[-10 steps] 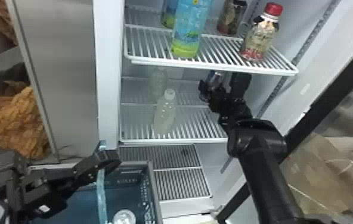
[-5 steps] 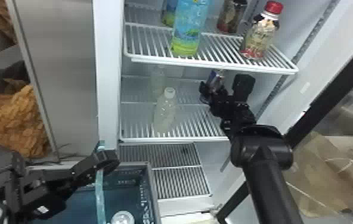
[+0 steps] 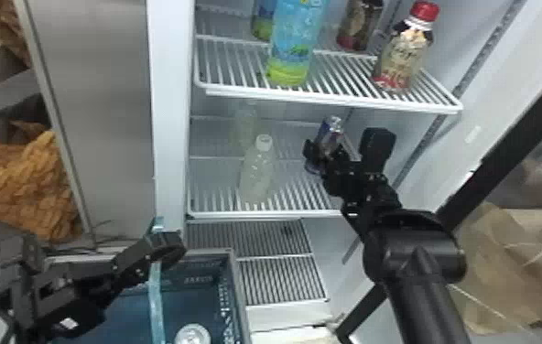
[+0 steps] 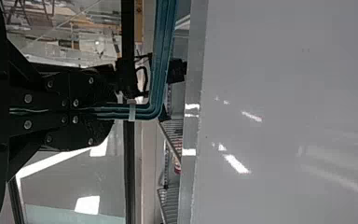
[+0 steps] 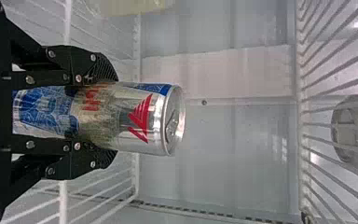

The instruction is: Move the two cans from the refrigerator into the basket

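Observation:
My right gripper is at the middle refrigerator shelf, shut on a silver-blue can. In the right wrist view, the fingers of my right gripper press both sides of the can, whose top points away from the palm. Another can shows its round silver top inside the blue basket, which stands before the refrigerator at lower left. My left gripper is beside the basket's upright teal handle. In the left wrist view, my left gripper is shut at that handle.
Left of the held can, two pale bottles stand on the same shelf. Above, an upper wire shelf carries several bottles, among them a red-capped one. The open door's dark frame runs along the right, with a brown paper bag behind.
The right arm has shifted slightly right and down in the head view, and the can sits a little lower with it. The left gripper stays at the basket handle.

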Tool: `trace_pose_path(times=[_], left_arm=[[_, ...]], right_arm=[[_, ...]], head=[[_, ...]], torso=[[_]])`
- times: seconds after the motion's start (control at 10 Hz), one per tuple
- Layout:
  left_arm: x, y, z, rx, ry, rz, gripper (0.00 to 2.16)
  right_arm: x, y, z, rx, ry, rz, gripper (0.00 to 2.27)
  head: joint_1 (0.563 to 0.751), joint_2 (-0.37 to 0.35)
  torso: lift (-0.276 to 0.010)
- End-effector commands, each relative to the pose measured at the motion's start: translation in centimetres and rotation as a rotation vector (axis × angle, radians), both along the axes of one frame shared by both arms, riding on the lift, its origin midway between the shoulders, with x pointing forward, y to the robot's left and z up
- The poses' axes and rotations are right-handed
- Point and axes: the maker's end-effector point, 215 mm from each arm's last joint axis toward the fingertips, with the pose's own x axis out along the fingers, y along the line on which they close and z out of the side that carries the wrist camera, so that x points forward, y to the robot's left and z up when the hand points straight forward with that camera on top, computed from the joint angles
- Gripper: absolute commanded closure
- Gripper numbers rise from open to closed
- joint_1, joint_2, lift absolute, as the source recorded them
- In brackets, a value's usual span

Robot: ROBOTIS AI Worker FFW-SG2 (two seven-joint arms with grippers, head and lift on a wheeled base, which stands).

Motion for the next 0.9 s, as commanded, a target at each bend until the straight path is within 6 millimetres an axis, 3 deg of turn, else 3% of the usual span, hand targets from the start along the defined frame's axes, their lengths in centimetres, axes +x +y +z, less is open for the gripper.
trace_pose_path(times=[0.0,0.4,0.8], left_arm=[[-0.1,0.0,0.0,-0.002,0.002,0.000,1.20],[-0.3,0.0,-0.3,-0.002,0.010,0.000,1.20],[-0.5,-0.1,-0.4,-0.003,0.012,-0.002,1.20]], right_arm=[[-1.5,0.8,0.0,0.010,0.002,0.019,1.28],[-5.0,3.4,1.5,0.021,0.000,0.087,1.28],[-9.4,3.6,2.3,0.014,0.018,0.103,1.28]], head=[[0.695,-0.280],[0.695,-0.264],[0.695,-0.261]], torso=[[-0.218],[-0.218],[-0.218]])
